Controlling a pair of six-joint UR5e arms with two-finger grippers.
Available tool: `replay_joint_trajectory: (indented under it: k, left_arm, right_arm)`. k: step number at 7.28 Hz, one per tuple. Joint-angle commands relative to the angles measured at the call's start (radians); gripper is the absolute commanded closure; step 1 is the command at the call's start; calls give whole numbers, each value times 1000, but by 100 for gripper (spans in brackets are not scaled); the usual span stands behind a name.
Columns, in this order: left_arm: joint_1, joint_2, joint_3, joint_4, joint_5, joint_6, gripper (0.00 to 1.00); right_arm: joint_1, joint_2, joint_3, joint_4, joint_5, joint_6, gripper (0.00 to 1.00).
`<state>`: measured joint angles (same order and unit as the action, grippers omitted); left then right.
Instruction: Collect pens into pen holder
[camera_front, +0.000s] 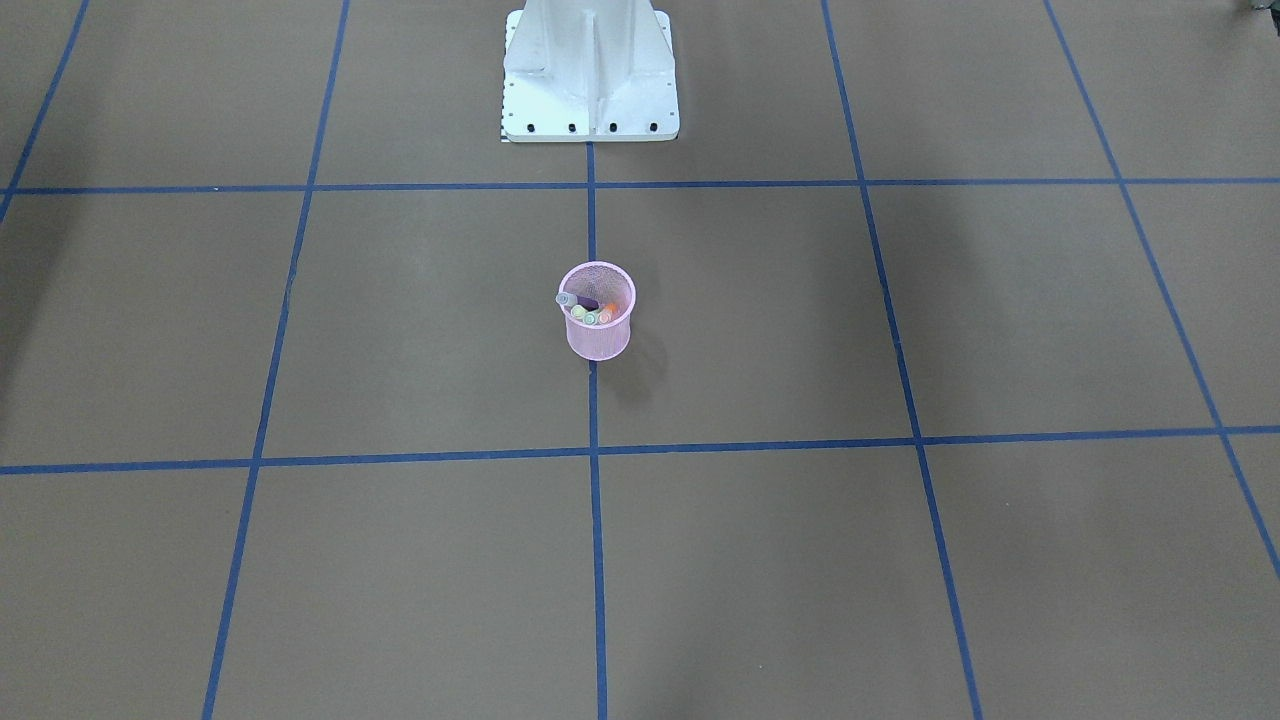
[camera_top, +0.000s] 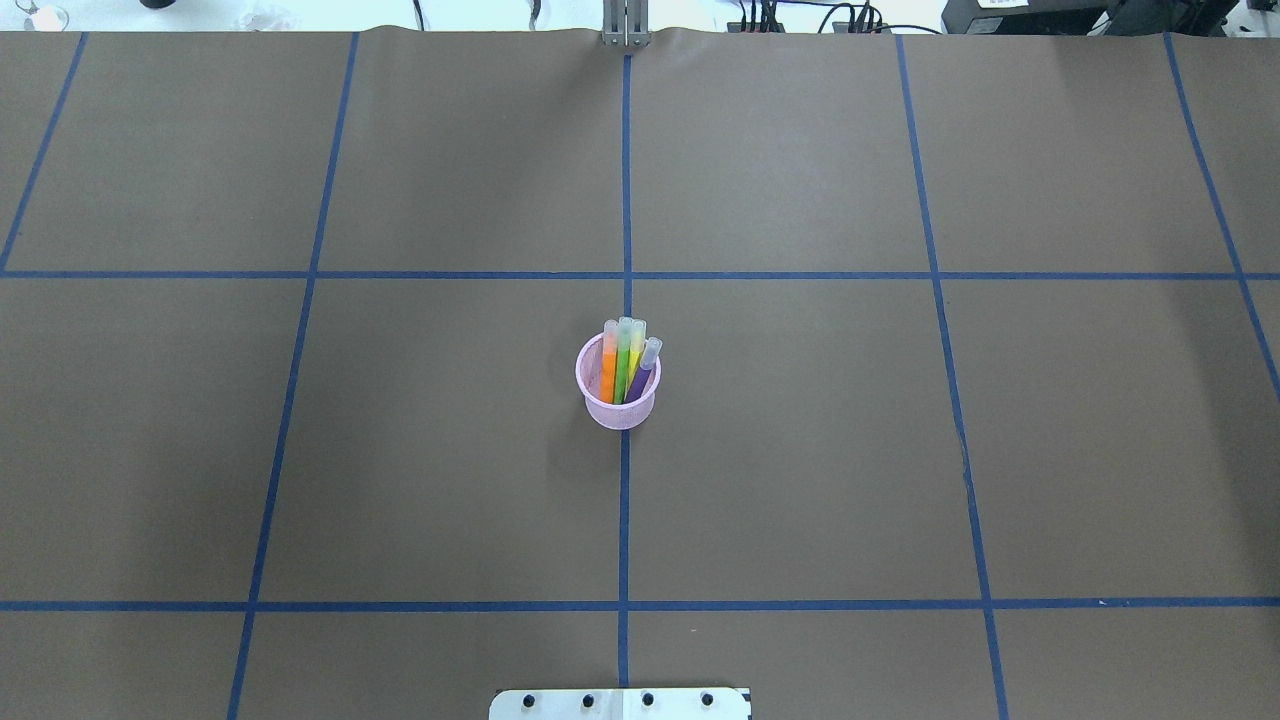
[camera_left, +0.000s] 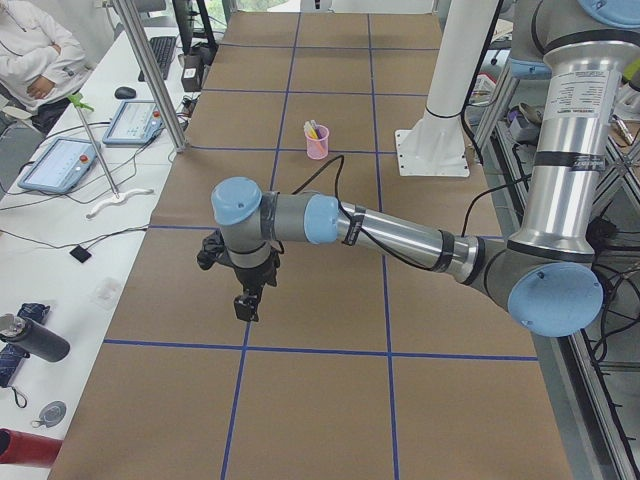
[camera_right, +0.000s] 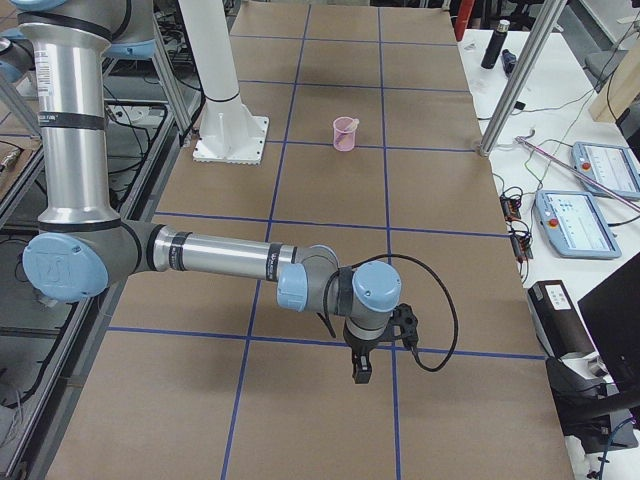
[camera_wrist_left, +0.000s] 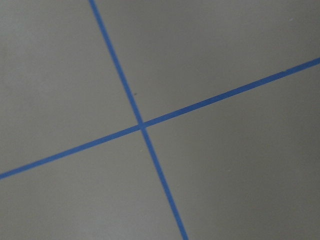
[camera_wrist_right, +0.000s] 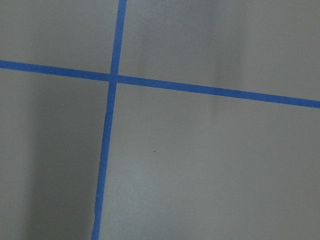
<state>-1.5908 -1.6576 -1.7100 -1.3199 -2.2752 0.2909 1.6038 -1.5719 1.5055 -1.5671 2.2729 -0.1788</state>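
The pens (camera_top: 622, 365) stand inside the pink pen holder (camera_top: 618, 410) in the middle of the table (camera_top: 400, 450), so collecting looks finished. The left gripper (camera_left: 247, 300) and right gripper (camera_right: 361, 368) hang far from it; whether their fingers are apart or together, I cannot tell. It is best to leave this light holder untouched.

Brown tabletop (camera_top: 400, 450) was divided into rectangles by blue tape lines (camera_top: 625, 500); one crossing of these lines filled each wrist view. On the white side surface (camera_left: 60, 230) lay a near tablet (camera_left: 60, 165), a far tablet (camera_left: 132, 122), a keyboard (camera_left: 162, 57), a mouse (camera_left: 124, 93) and a dark bottle (camera_left: 30, 340). A person in white (camera_left: 35, 55) sat at its far end. A slanted metal post (camera_left: 150, 70) stood at the tabletop's edge.
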Motion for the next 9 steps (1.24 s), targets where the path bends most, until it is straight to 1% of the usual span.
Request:
replay_joint_trajectory:
  k: [1, 3, 4, 5, 9]
  left_arm:
    - [-72, 56, 36, -18, -1, 4, 0]
    - [-86, 128, 29, -100, -3, -4, 0]
    - [-86, 133, 35, -105, -3, -6, 0]
    - [-84, 133, 64, -107, -3, -6, 0]
    - [-84, 142, 69, -111, -3, 4, 0]
  right_arm:
    - [1, 4, -1, 1, -1, -1, 0]
    - [1, -4, 4, 7, 0, 5, 0]
    - [1, -5, 1, 7, -4, 9, 0]
    - [1, -4, 1, 10, -10, 9, 0]
    - [-1, -5, 4, 12, -12, 12, 0]
